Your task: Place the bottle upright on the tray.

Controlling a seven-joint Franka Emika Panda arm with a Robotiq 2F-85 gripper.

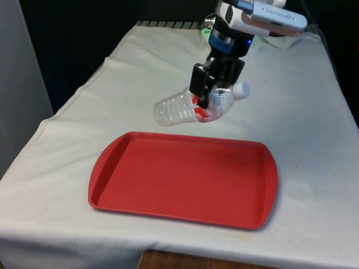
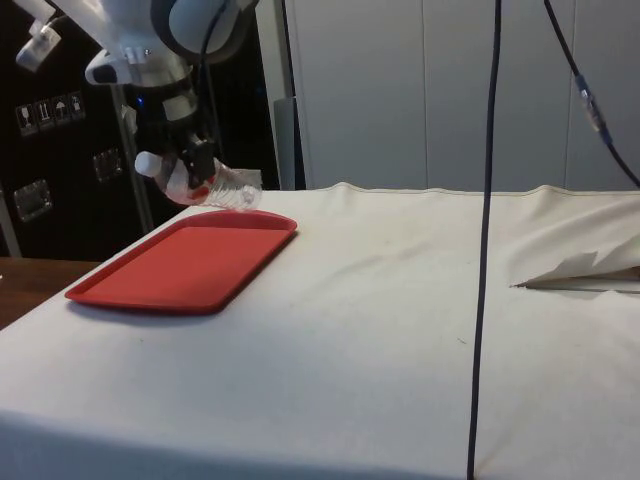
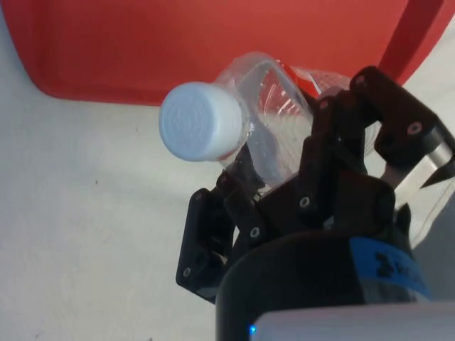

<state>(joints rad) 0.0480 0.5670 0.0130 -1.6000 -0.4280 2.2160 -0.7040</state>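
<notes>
The gripper [image 1: 208, 96] holds the clear plastic bottle [image 1: 188, 107] in the air, its two fingers [image 3: 213, 234] closed on the bottle's upper part, near the neck. The bottle lies almost on its side. Its white cap [image 3: 200, 122] sticks out on one side of the fingers and its base on the other. The red tray [image 1: 185, 179] lies on the white cloth [image 1: 303, 123] below the fingers, and the bottle does not touch it.
</notes>
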